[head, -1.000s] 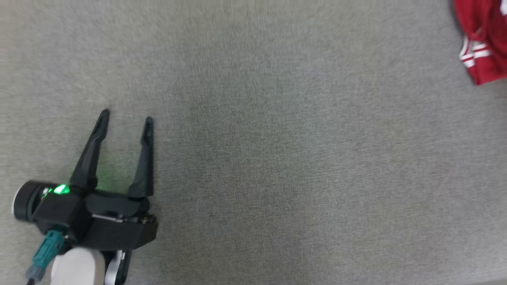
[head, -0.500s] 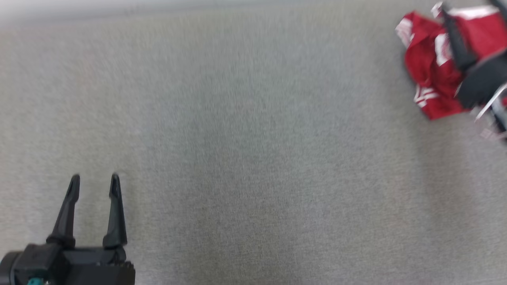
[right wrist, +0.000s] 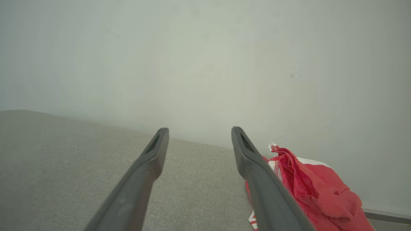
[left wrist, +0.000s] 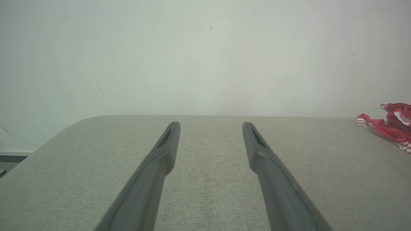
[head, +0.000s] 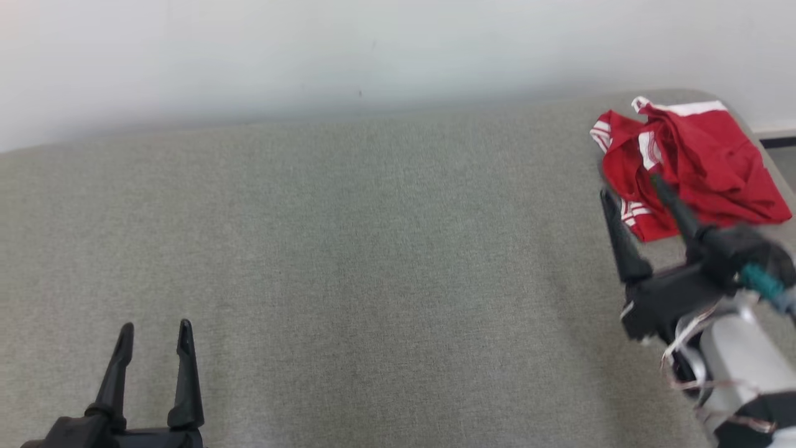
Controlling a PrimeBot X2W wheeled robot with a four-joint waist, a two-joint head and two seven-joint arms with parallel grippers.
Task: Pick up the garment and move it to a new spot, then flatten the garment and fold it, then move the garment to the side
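The garment (head: 687, 165) is a crumpled red piece with white stripes, lying at the far right corner of the grey padded table (head: 373, 261). It shows again in the left wrist view, garment (left wrist: 390, 125), and in the right wrist view, garment (right wrist: 314, 189). My right gripper (head: 631, 186) stands open just in front of it, one finger over its near edge, nothing between the fingers. Far from it, at the lower left, my left gripper (head: 155, 330) is open and holds nothing. The same open fingers show as the left gripper (left wrist: 210, 125) and the right gripper (right wrist: 199, 130).
A pale wall (head: 311, 56) runs behind the table's far edge. The table's right edge falls away just past the garment, with a dark skirting strip (head: 777, 142) beyond it. Bare grey cloth stretches between the two grippers.
The head camera has tilted up, bringing the wall and the table's far edge into the picture. My right gripper now shows in front of the garment; the left one sits lower in the picture.
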